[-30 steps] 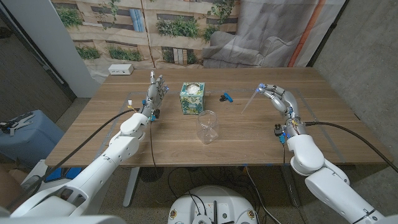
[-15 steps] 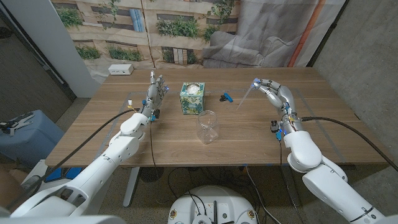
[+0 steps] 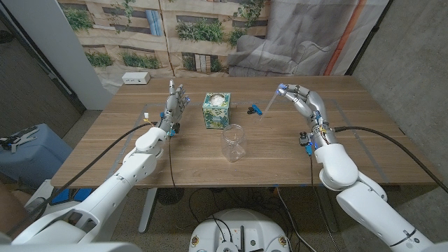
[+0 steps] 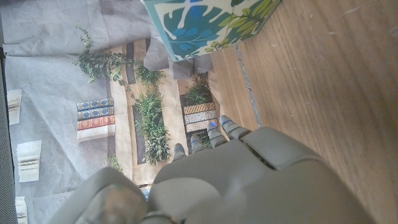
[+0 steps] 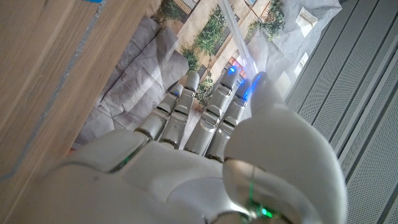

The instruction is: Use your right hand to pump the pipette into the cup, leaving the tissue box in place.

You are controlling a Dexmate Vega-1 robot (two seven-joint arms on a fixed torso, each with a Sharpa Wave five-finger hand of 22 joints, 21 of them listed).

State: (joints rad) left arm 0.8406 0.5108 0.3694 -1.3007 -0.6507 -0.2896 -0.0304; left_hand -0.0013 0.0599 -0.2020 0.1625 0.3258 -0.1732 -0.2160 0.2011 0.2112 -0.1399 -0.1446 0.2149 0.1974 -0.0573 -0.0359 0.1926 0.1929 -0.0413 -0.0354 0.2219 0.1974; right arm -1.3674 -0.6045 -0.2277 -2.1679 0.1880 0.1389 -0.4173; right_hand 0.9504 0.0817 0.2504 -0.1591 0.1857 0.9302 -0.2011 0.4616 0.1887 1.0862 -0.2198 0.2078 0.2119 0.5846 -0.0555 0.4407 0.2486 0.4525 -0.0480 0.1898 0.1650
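Observation:
A clear plastic cup (image 3: 234, 143) stands upright at the middle of the wooden table (image 3: 280, 157). Behind it and a little left sits the teal leaf-print tissue box (image 3: 216, 110) (image 4: 205, 25). My right hand (image 3: 302, 102) (image 5: 186, 162) hovers right of the cup and farther back, pinching the bulb end of a thin clear pipette (image 3: 269, 106) (image 5: 239, 46). The pipette's tip slants down and left, short of the cup. My left hand (image 3: 175, 105) (image 4: 230, 180) stands left of the tissue box with fingers straight and apart, holding nothing.
A small blue object (image 3: 254, 108) lies between the tissue box and the pipette tip. A white box (image 3: 136, 78) sits at the table's back left corner. Bare wood spreads in front of the cup and along the right side.
My right hand has carried the pipette leftward, closer to the cup and the blue object. The left hand, the cup and the tissue box have stayed put.

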